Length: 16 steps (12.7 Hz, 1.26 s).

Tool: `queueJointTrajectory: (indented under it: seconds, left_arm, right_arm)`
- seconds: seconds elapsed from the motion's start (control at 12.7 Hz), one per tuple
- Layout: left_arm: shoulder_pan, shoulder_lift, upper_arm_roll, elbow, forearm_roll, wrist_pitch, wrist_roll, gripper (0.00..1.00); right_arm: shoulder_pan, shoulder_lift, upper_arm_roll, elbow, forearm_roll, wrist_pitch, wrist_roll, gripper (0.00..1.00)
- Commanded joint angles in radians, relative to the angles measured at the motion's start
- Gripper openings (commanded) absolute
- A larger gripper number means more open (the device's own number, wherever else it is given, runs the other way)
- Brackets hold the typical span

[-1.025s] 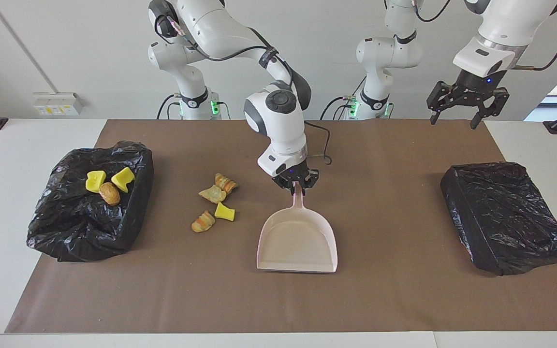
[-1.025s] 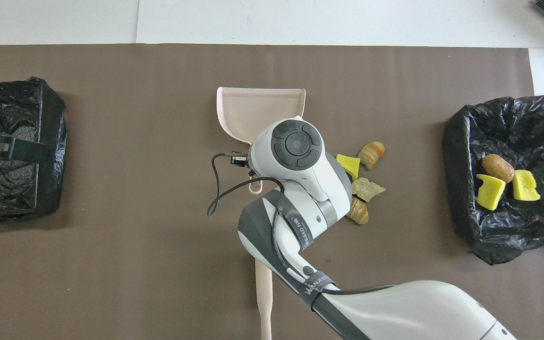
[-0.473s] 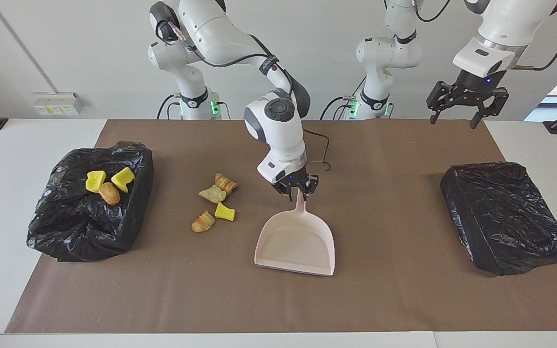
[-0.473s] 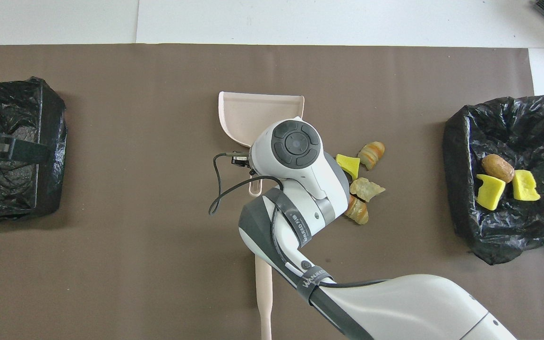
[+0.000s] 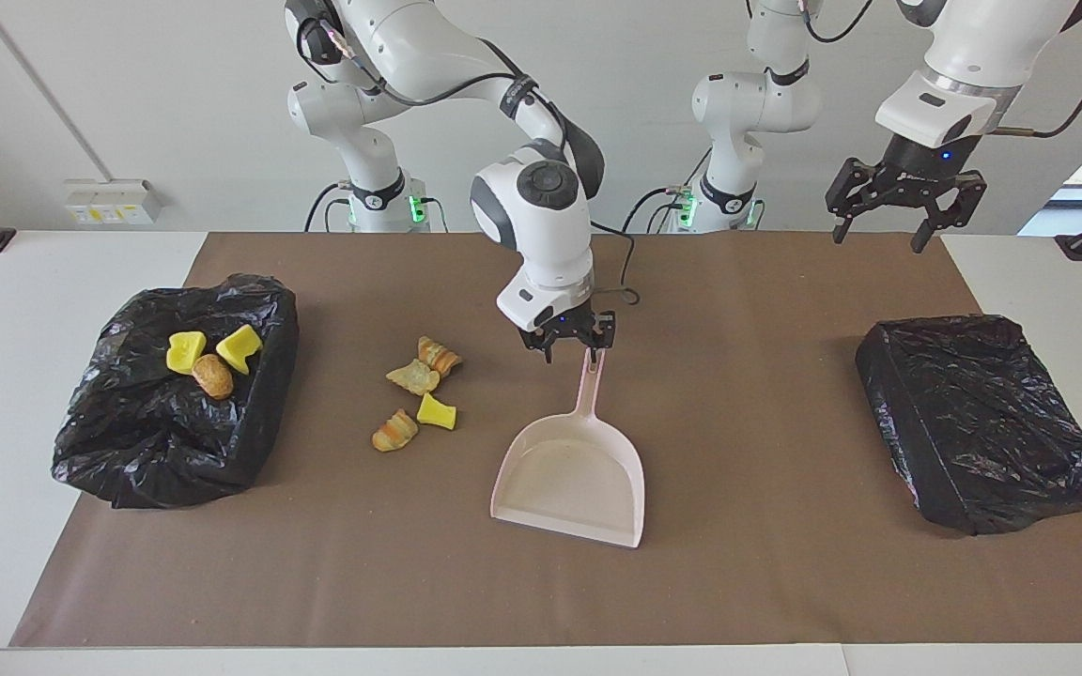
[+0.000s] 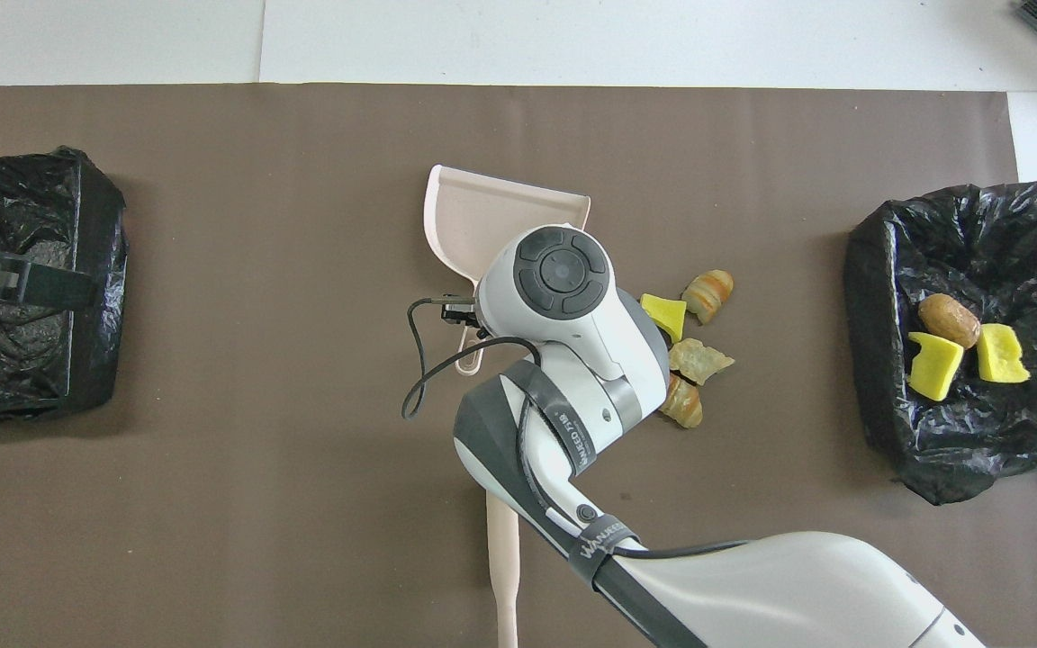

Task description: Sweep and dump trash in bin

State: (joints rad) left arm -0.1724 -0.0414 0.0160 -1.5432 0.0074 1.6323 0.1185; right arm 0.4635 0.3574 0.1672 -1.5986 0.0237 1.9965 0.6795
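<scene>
Since the earlier frames the right gripper (image 5: 570,343) has let go of the dustpan (image 5: 571,474) and risen clear of its handle; the pan has swung slightly, its mouth turned a little toward the right arm's end of the table.

Facing view: the right gripper's fingers stand apart over the handle's tip, holding nothing. The dustpan lies flat on the brown mat (image 5: 748,582), mouth pointing away from the robots, beside the loose trash (image 5: 417,394) rather than against it. This placement appears deliberate: a pan parked next to the pile is ready to receive a sweep. Four loose pieces lie together, toward the right arm's end from the pan. Three more pieces (image 5: 208,361) already sit in the open black-lined bin (image 5: 156,441) at that end, so the task is judged partly done. The left gripper (image 5: 902,208) waits, wide open and empty, raised over the mat's edge near a second bag-covered bin (image 5: 982,422).

Overhead view: the right arm's wrist covers the dustpan's (image 6: 482,211) neck, so contact cannot be read here. A beige brush handle (image 6: 503,576) lies on the mat nearer the robots, partly under the arm; it is likely the next thing wanted. The loose trash (image 6: 689,346) lies just beside the wrist, untouched.
</scene>
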Motion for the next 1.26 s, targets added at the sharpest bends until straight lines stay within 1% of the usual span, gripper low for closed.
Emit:
queueJointTrajectory:
  seconds: [0.0, 0.08, 0.16, 0.24, 0.32, 0.39, 0.55, 0.63, 0.71, 0.87, 0.95, 1.02, 1.18]
  left_arm:
    - [-0.07, 0.06, 0.004, 0.003, 0.0, 0.072, 0.0, 1.0]
    - [-0.102, 0.089, 0.004, 0.002, 0.0, 0.102, 0.0, 1.0]
    - [-0.137, 0.116, 0.004, -0.003, 0.0, 0.132, -0.002, 1.0]
    - [-0.174, 0.135, 0.004, -0.026, 0.0, 0.171, -0.002, 1.0]
    - [-0.214, 0.147, 0.005, -0.063, 0.0, 0.217, -0.009, 1.0]
    - [-0.237, 0.162, 0.004, -0.089, 0.002, 0.257, -0.031, 1.0]
    - [-0.291, 0.221, 0.004, -0.098, 0.002, 0.328, -0.107, 1.0]
    - [-0.326, 0.265, 0.004, -0.097, 0.005, 0.354, -0.168, 1.0]
    - [-0.358, 0.305, 0.005, -0.101, 0.006, 0.406, -0.239, 1.0]
    - [-0.412, 0.34, 0.005, -0.139, 0.008, 0.489, -0.322, 1.0]
    - [-0.435, 0.363, 0.005, -0.161, 0.008, 0.535, -0.36, 1.0]
    - [-0.447, 0.365, 0.004, -0.199, 0.008, 0.578, -0.393, 1.0]
    - [-0.466, 0.361, 0.004, -0.247, 0.006, 0.618, -0.408, 1.0]
  right_arm:
    - [-0.003, -0.13, 0.029, -0.113, 0.03, -0.062, 0.001, 0.79]
    - [0.01, -0.156, 0.035, -0.15, 0.033, -0.071, 0.023, 0.83]
    - [0.026, -0.184, 0.035, -0.194, 0.038, -0.071, 0.025, 0.91]
    - [0.033, -0.21, 0.037, -0.24, 0.05, -0.07, 0.025, 0.93]
    - [0.037, -0.247, 0.046, -0.297, 0.118, -0.068, 0.022, 0.93]
    - [0.061, -0.303, 0.049, -0.384, 0.171, -0.055, 0.02, 0.93]
    - [0.127, -0.423, 0.049, -0.56, 0.186, -0.003, 0.032, 0.93]
    - [0.157, -0.472, 0.049, -0.627, 0.212, -0.002, 0.032, 0.93]
    - [0.181, -0.523, 0.049, -0.69, 0.247, -0.002, 0.032, 0.93]
    - [0.237, -0.605, 0.049, -0.791, 0.285, -0.001, 0.032, 0.93]
    - [0.262, -0.618, 0.051, -0.82, 0.295, 0.007, 0.034, 0.93]
    - [0.311, -0.615, 0.049, -0.836, 0.305, 0.037, 0.066, 0.93]
    - [0.326, -0.603, 0.051, -0.868, 0.306, 0.099, 0.087, 0.93]
